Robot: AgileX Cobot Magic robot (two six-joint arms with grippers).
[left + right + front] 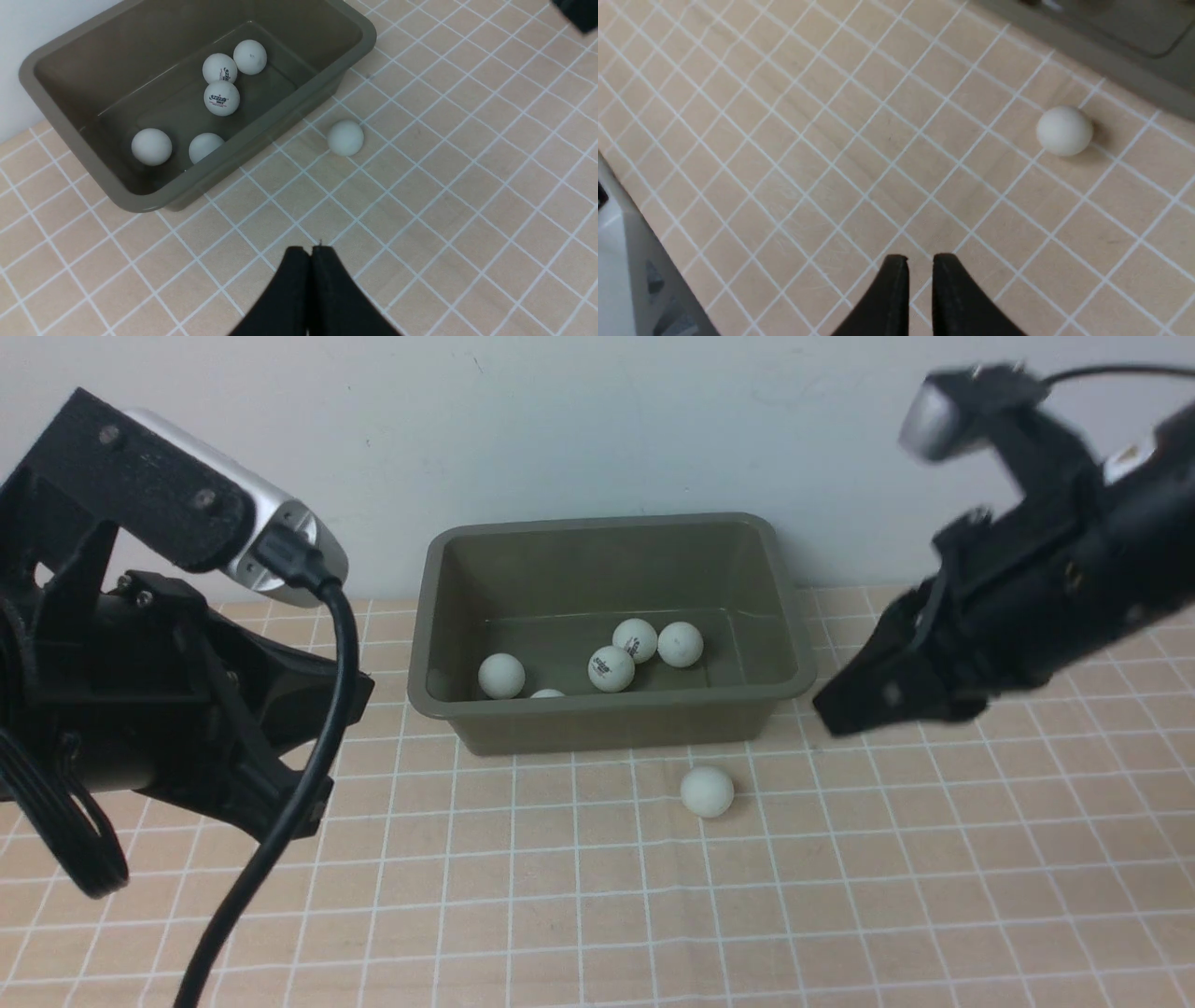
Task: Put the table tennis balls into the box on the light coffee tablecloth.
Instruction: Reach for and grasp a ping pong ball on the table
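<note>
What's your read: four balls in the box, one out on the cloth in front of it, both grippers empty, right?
Not four: the left wrist view shows five balls in the box. The rest holds: one ball lies on the cloth in front of it, and the left gripper and right gripper are empty.

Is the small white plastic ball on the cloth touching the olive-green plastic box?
Apart. The left wrist view shows peach-tan checked cloth between the small white ball and the olive-green box.
</note>
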